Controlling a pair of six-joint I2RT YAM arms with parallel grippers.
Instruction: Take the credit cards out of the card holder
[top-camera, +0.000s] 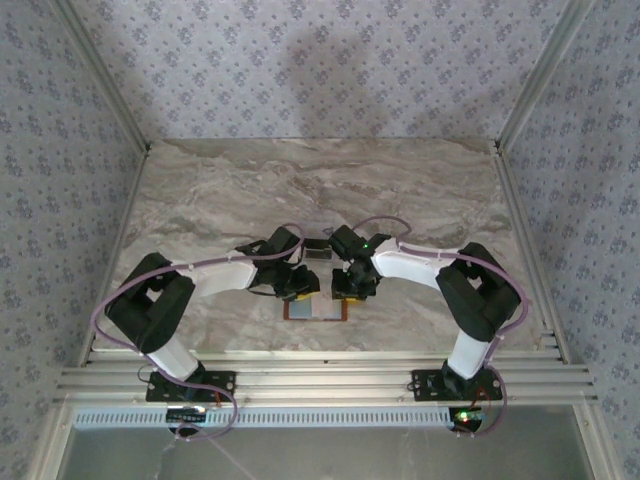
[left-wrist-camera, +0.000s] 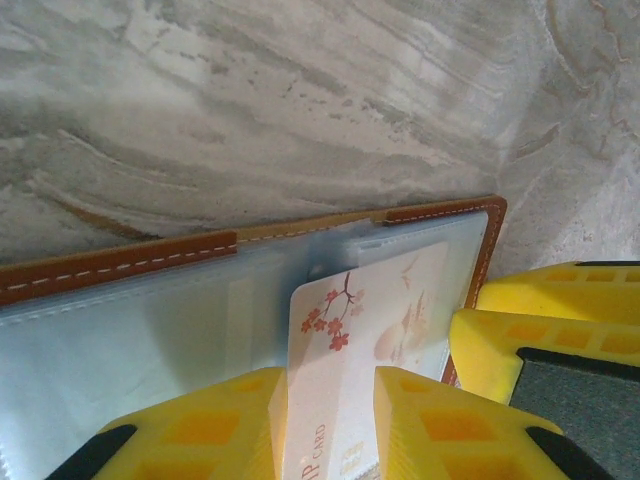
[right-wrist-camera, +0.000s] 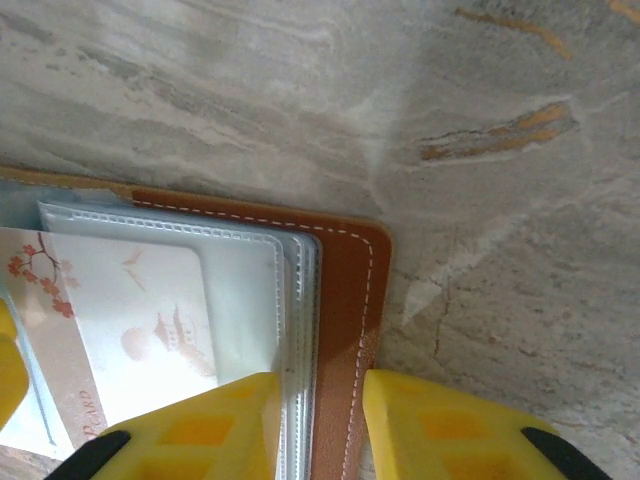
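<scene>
Card holder (top-camera: 315, 309) lies open on table (top-camera: 300, 190), near edge, between both tools. Left wrist view: left tool (left-wrist-camera: 330, 395) straddles blossom-printed credit card (left-wrist-camera: 365, 320), partly out of its sleeve. Right wrist view: right tool (right-wrist-camera: 320, 395) straddles the holder's brown rim.

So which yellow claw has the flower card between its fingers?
The left gripper: the credit card with red blossoms lies between its fingers. The right gripper straddles the brown edge of the card holder instead.
</scene>
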